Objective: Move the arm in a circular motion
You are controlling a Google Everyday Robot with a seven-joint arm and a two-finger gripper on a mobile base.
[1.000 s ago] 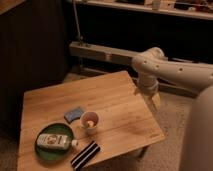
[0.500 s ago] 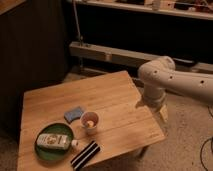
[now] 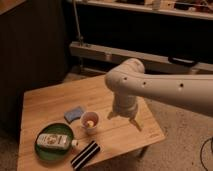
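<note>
The arm (image 3: 165, 87) is a thick off-white tube with small dark screw holes. It reaches in from the right edge to a rounded joint (image 3: 125, 77) over the wooden table (image 3: 50, 102). From that joint a short segment hangs down to the gripper (image 3: 123, 119), which hovers high above the table's right part, to the right of a white cup (image 3: 90, 120). Its two pale fingers point down and stand apart, so it is open with nothing between them.
A blue sponge (image 3: 75, 113) lies left of the cup. A green plate (image 3: 44, 150) at the front left holds a white bottle (image 3: 53, 141) on its side. A black striped object (image 3: 86, 154) lies at the front edge. A dark counter and rail run behind.
The arm has swung left and inward over the table; the gripper went from the table's right edge to a spot high above it, to the right of the cup. The tabletop objects have not shifted.
</note>
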